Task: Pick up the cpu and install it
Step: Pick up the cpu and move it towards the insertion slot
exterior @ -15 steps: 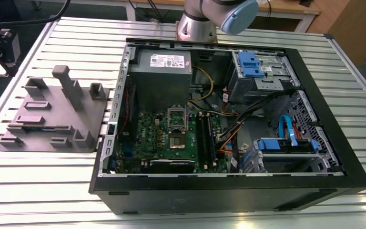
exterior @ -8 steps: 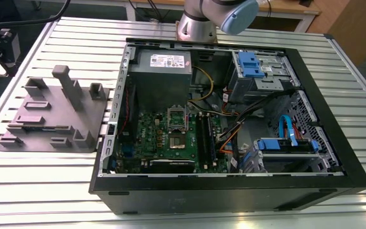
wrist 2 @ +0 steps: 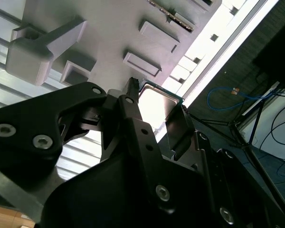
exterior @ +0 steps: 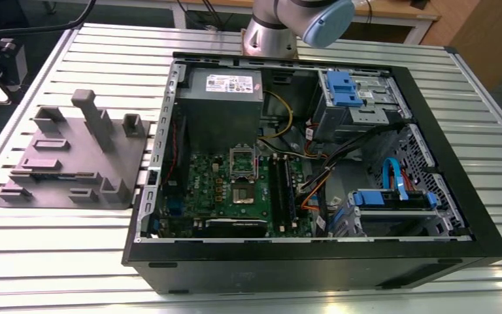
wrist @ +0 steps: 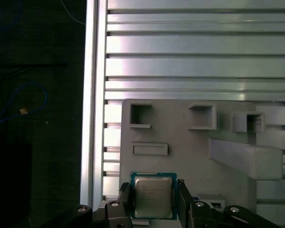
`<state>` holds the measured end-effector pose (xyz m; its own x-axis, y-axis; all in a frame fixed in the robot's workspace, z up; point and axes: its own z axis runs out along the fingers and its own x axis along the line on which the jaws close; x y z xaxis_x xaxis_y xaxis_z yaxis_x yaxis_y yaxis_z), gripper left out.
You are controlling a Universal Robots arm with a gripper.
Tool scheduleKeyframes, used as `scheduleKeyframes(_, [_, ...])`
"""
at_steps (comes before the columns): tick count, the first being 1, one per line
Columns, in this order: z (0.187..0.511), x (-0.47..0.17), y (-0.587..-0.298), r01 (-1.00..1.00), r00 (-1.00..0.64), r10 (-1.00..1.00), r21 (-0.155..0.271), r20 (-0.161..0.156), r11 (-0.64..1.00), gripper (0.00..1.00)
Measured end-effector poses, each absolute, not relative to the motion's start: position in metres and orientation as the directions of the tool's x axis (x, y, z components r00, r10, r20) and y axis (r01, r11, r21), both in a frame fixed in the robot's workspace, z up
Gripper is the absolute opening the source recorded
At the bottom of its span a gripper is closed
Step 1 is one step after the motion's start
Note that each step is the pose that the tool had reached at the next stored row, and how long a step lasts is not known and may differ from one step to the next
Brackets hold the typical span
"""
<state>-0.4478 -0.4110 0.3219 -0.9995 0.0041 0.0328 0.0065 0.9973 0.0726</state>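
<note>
Item: black two-finger gripper [wrist: 154, 203], its fingers [wrist: 127, 199] clamped on two opposite edges of the cpu [wrist: 153, 195], a thin, flat square chip with a silver-grey metal top and green rim.
Position: cpu between the fingertips in both wrist views [wrist 2: 157, 100].
Orientation: metal top faces back toward the wrist; square, so no long axis; free edges run across the gap.
Beyond the fingertips: matte grey plastic tray [wrist: 180, 142] with blocks and recesses, on a slatted aluminium table [wrist: 199, 66].

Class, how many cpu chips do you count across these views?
1. The cpu is held above the table, right in the claw. Others may be hidden inside the case.
</note>
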Motion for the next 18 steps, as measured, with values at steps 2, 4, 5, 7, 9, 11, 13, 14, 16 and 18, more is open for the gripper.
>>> scheduleKeyframes(2, [0.3225,-0.4478,-0.4110,0.007,-0.999,0.004,0.072,0.033,0.997,0.47])
scheduleKeyframes(4, [0.3233,-0.4478,-0.4110,0.006,-0.999,0.004,0.072,0.033,0.997,0.47])
scheduleKeyframes(5, [0.3238,-0.4478,-0.4110,0.006,-0.999,0.004,0.073,0.033,0.997,0.47])
scheduleKeyframes(7, [0.3248,-0.4478,-0.4110,0.006,-0.999,0.004,0.073,0.033,0.997,0.47])
scheduleKeyframes(9, [0.3261,-0.4478,-0.4110,0.007,-0.999,0.004,0.073,0.033,0.997,0.47])
scheduleKeyframes(11, [0.3273,-0.4478,-0.4110,0.006,-0.999,0.004,0.073,0.033,0.997,0.47])
scheduleKeyframes(13, [0.3284,-0.4478,-0.4110,0.006,-0.999,0.004,0.073,0.033,0.997,0.47])
scheduleKeyframes(14, [0.3289,-0.4478,-0.4110,0.007,-0.999,0.004,0.073,0.033,0.997,0.47])
scheduleKeyframes(16, [0.3301,-0.4478,-0.4110,0.007,-0.999,0.004,0.073,0.033,0.997,0.47])
scheduleKeyframes(18, [0.3312,-0.4478,-0.4110,0.007,-0.999,0.004,0.073,0.033,0.997,0.47])
